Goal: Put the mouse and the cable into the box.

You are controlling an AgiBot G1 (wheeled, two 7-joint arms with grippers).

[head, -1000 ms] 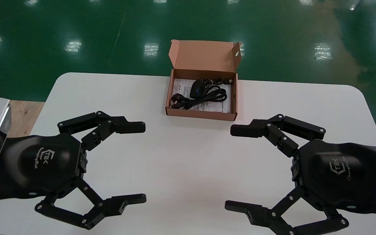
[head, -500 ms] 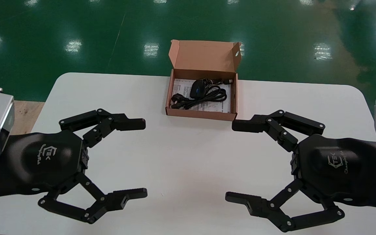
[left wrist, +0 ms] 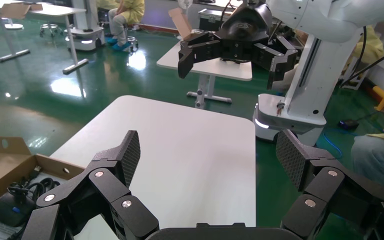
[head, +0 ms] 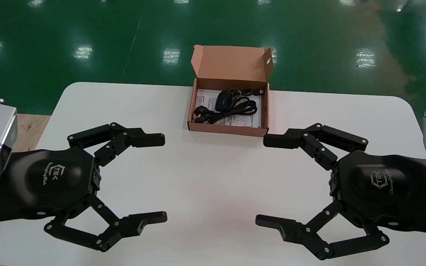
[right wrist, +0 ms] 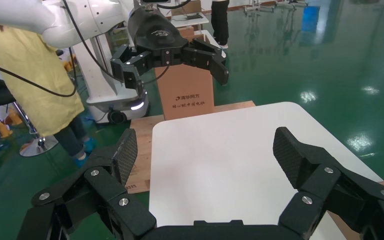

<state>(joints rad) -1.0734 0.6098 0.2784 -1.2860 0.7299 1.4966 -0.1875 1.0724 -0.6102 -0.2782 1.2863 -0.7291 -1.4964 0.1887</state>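
Observation:
An open brown cardboard box [head: 229, 128] stands at the far middle of the white table [head: 205, 177], its lid folded back. Inside lie a black mouse [head: 222, 100] and a coiled black cable [head: 235, 108] on a printed sheet. The left wrist view shows the box [left wrist: 0, 162] with the mouse [left wrist: 10, 207] in it. My left gripper [head: 155, 178] hovers open over the near left of the table, nothing between its fingers. Over the near right, my right gripper [head: 268, 181] is likewise open and empty, its far finger close to the box's front right corner.
The table's rounded edges drop to a green floor [head: 87, 44]. A wooden pallet [head: 24, 129] lies beside the table's left end. The wrist views show another robot [left wrist: 290, 45], a second table [left wrist: 205, 65] and people farther off.
Both grippers have shifted slightly toward the far side of the table, the right one nearing the box's front right corner. Both stay open. The box and its contents have not moved.

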